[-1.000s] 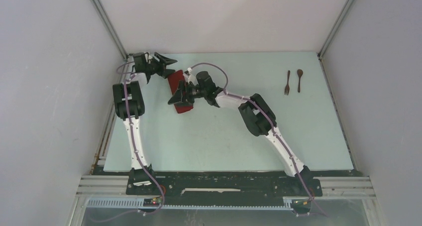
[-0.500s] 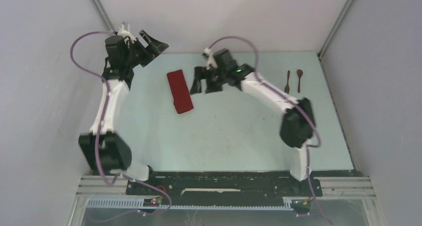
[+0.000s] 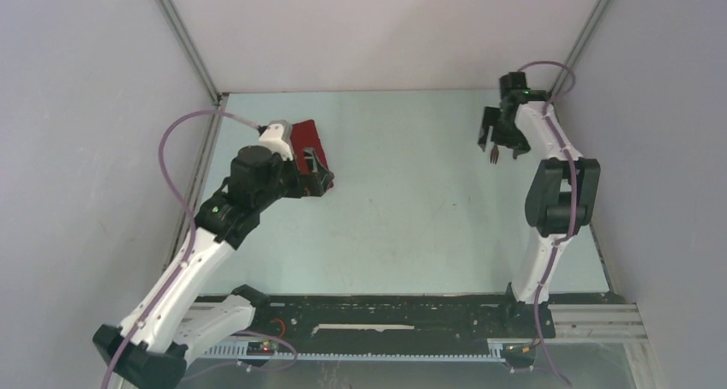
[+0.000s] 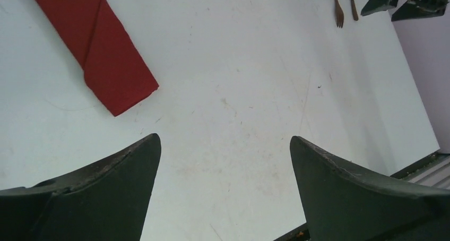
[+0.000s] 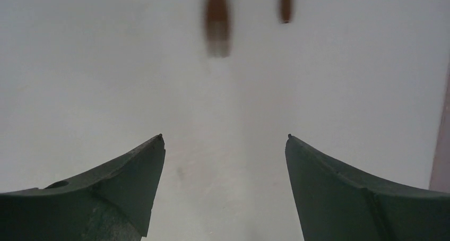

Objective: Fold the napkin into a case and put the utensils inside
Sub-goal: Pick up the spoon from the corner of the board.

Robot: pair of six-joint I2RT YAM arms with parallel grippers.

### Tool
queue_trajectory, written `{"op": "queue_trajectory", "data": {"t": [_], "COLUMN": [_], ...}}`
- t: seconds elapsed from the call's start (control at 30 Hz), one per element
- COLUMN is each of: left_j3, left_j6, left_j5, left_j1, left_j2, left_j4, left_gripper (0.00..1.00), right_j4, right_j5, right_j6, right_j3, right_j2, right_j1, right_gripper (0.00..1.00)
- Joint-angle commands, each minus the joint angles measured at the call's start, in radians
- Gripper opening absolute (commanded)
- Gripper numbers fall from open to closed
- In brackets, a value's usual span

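The case point(image 4: 98, 50) lies flat near the desk's point(image 3: 403, 218) far-left corner, a narrow red oblong slanting toward the left edge, with a diagonal fold line across its top layer. Which end forms the mouth I cannot tell. Folding looks finished, so the cloth is parked where it can be filled.

The left claw point(image 3: 315, 170) hovers just beside the case's near end, released and empty. In the wrist view its jaws stand wide over bare desk, with the cloth off to one side rather than between them. My guess is that it waits there to pin or lift a layer when the filling starts.

The utensils point(image 4: 338, 10) lie side by side, well apart from the case, near the far-right corner. Only the fork point(image 3: 495, 156) shows from above, because the arm hides the rest. The right claw point(image 3: 501, 140) hangs over them, also released and holding nothing. Its wrist view shows two blurred brown ends just beyond the open jaws, not yet between them.

So the step in hand is the pick-up. These pieces are thin and lie flat on the desk, so the claw must come down square on one handle or it will skid away.
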Motion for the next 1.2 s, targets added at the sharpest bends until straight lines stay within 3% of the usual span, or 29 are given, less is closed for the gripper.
{"op": "queue_trajectory", "data": {"t": [0.0,0.17,0.4,0.7,1.17], "left_j3": [-0.017,-0.033,-0.091,-0.086,-0.04], "left_j6": [0.062,0.026,-0.035,-0.052,-0.073], "left_j5": [-0.008,0.028,0.162,0.223,0.236], "left_j1": [0.0,0.002,0.003,0.002,0.005], "left_j2": [-0.135,-0.132,-0.085,-0.045,-0.025], "left_j4": [-0.001,-0.024,0.02,0.049,0.057], "left_gripper": [1.0,1.0,1.0,1.0,1.0], "right_j4": [-0.05,-0.049,-0.122,-0.023,-0.103], "right_j5": [-0.043,-0.083,-0.121,-0.13,-0.153], "right_j6": [0.034,0.016,-0.053,-0.076,-0.086], "right_j3": [0.122,0.305,0.724,0.756,0.872], "right_j2": [0.097,0.251,0.545,0.648,0.754], "right_j1": [-0.139,-0.229,-0.25,-0.27,-0.281], "right_gripper": [0.9,0.84,0.75,0.71,0.37]}}
